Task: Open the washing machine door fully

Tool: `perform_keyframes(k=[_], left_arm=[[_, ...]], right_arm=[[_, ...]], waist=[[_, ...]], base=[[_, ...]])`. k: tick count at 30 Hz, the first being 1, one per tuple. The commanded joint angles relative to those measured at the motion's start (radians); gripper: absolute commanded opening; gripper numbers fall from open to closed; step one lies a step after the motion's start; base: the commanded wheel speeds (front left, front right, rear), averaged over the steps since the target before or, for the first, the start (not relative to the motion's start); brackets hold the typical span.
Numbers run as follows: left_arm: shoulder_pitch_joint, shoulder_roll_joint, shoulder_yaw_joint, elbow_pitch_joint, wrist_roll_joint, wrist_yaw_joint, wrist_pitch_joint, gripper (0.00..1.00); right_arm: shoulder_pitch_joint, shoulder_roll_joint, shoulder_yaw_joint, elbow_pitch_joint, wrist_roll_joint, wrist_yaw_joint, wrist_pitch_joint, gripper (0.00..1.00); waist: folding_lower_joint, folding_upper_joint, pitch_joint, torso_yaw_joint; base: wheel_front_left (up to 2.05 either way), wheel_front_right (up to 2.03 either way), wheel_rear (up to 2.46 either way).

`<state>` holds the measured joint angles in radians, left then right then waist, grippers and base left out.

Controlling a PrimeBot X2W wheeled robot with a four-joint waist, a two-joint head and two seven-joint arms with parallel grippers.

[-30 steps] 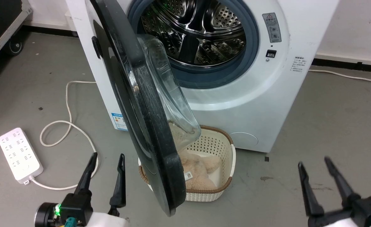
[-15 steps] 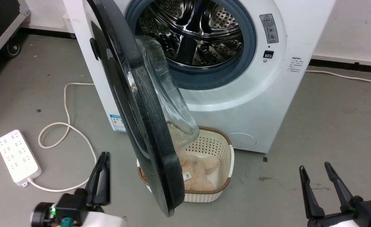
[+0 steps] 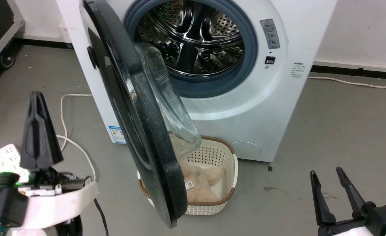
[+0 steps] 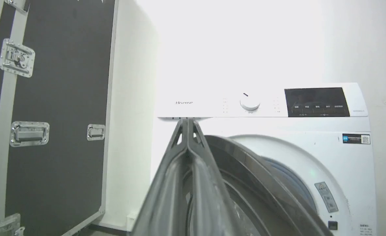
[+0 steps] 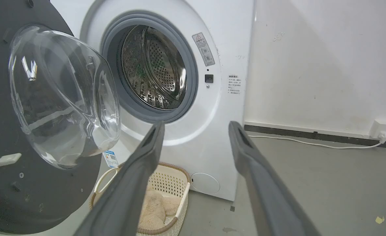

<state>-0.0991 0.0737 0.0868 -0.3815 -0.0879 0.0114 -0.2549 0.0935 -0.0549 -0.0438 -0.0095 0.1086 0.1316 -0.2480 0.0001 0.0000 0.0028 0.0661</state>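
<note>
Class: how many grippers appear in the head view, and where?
2. The left gripper stands lower left, left of the washing machine door; the right gripper lower right, above the floor.

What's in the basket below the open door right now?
The basket holds a fluffy beige thing with a small white tag. The washing machine door covers the basket's left part, so anything there is hidden.

Grey floor (image 3: 343, 124) with washing machine (image 3: 271, 108), basket (image 3: 228, 163), power strip (image 3: 3, 154)
</note>
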Motion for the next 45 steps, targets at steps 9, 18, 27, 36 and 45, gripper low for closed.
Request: perform_keyframes(k=[9,18,27,36,45], left_arm=[[0.011,-0.014,-0.226,-0.108,0.015,-0.021,0.168,0.0],[0.105,-0.021,-0.472,0.085,-0.007,-0.035,0.227,0.0],[0.107,-0.022,-0.491,0.286,-0.073,-0.004,0.217,0.0],[0.085,-0.011,-0.452,0.379,-0.098,0.015,0.188,0.0],[0.112,0.0,-0.444,0.401,-0.111,0.03,0.172,0.0]], right_arm=[[-0.008,0.005,0.01,0.017,0.017,-0.001,-0.003,1.0],[-0.016,0.005,0.014,0.03,0.021,-0.001,-0.006,1.0],[-0.026,0.005,0.016,0.042,0.025,-0.001,-0.007,1.0],[-0.03,0.005,0.018,0.05,0.021,-0.001,-0.006,1.0],[-0.016,0.005,0.023,0.062,0.023,-0.001,0.0,1.0]], waist=[[-0.0001,0.0,-0.001,-0.025],[-0.0001,0.0,0.01,-0.024],[-0.0001,0.0,0.037,-0.015],[-0.0001,0.0,0.056,0.047],[-0.0001,0.0,0.036,0.216]], base=[[0.0,0.0,0.0],[0.0,0.0,0.0],[0.0,0.0,0.0],[0.0,0.0,0.0],[0.0,0.0,0.0]])
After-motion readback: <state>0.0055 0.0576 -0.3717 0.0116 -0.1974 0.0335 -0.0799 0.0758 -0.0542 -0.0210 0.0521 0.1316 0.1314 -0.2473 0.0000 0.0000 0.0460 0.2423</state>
